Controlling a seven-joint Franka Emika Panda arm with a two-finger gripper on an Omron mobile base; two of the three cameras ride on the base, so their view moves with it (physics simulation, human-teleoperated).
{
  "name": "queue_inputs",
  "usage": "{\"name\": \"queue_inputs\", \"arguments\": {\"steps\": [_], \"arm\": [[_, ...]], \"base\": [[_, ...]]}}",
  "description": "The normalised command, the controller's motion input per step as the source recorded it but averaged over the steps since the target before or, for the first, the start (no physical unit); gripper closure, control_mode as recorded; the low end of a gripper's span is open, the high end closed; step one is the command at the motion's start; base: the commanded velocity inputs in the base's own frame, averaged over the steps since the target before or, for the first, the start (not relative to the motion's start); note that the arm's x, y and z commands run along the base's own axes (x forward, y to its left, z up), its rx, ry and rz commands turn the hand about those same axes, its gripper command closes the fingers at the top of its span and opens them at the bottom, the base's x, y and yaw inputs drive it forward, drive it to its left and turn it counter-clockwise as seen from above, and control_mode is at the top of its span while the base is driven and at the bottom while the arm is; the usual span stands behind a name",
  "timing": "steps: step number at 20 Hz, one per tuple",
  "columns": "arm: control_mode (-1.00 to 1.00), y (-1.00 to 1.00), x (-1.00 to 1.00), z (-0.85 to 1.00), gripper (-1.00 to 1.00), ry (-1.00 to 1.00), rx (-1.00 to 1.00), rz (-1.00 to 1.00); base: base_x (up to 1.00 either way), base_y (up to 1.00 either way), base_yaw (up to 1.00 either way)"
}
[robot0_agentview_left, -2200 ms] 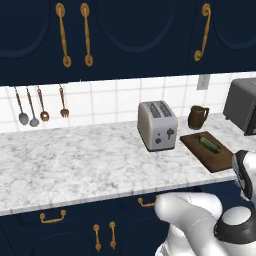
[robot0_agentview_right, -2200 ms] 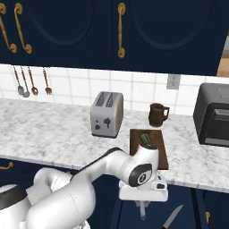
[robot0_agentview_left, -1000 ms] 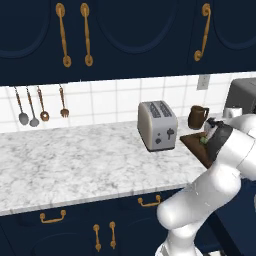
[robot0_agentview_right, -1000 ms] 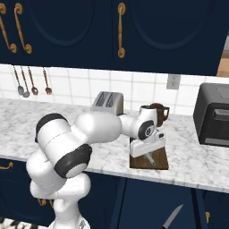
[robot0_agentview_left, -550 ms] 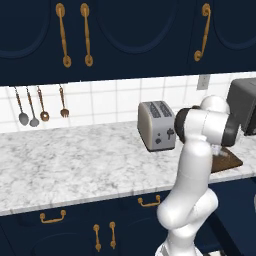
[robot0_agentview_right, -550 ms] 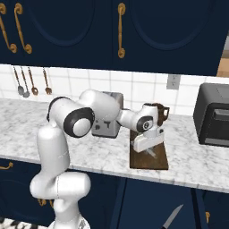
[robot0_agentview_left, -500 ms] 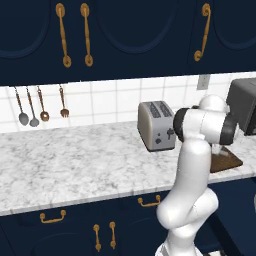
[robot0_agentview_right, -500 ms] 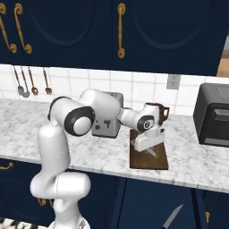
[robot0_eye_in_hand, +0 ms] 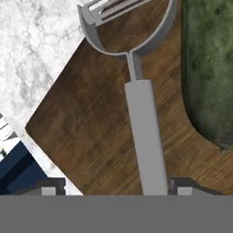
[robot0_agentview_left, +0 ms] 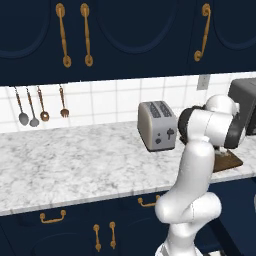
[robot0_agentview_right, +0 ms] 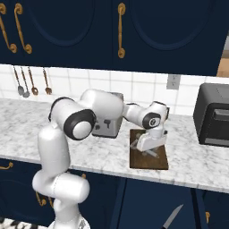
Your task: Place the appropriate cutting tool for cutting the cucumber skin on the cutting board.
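Observation:
The pale grey cutting tool (robot0_eye_in_hand: 143, 132) lies along the dark brown cutting board (robot0_eye_in_hand: 86, 123), its wide head reaching past the board's corner toward the marble counter. Beside it on the board lies the dark green cucumber (robot0_eye_in_hand: 210, 68), close to the handle but apart from it. My gripper (robot0_eye_in_hand: 117, 188) hangs low over the board, open, its fingertips (robot0_eye_in_hand: 53, 187) spread wide on either side of the handle's end. From the right base view the gripper (robot0_agentview_right: 146, 144) sits over the cutting board (robot0_agentview_right: 151, 162). From the left base view my arm hides most of the cutting board (robot0_agentview_left: 232, 161).
A silver toaster (robot0_agentview_right: 107, 126) stands just left of the board, and a dark toaster oven (robot0_agentview_right: 214, 120) at the right. Brown-handled spoons and a fork (robot0_agentview_right: 32, 81) hang on the tiled wall at far left. Marble counter (robot0_agentview_left: 75, 165) stretches leftward. A knife (robot0_agentview_right: 171, 217) shows below the counter edge.
My arm has swung up from below the counter edge and brought the hand down over the cutting board. In the last half second it has barely moved.

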Motion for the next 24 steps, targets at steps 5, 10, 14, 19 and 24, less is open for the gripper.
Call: {"name": "queue_inputs", "arguments": {"steps": [5, 10, 14, 19, 24], "arm": [[-1.00, 0.13, -0.87, 0.72, -1.00, -0.19, 0.00, 0.00], [-1.00, 0.06, -0.86, 0.99, -1.00, -0.24, 0.00, 0.00], [-1.00, 0.20, -1.00, 1.00, -1.00, -0.16, 0.00, 0.00], [-1.00, 0.74, -0.95, 0.98, -1.00, -0.01, -0.02, 0.02], [-1.00, 1.00, -0.79, 0.67, -1.00, 0.03, -0.02, 0.04]], "base": [[0.00, 0.00, 0.00], [0.00, 0.00, 0.00], [0.00, 0.00, 0.00], [0.00, 0.00, 0.00], [0.00, 0.00, 0.00]]}}
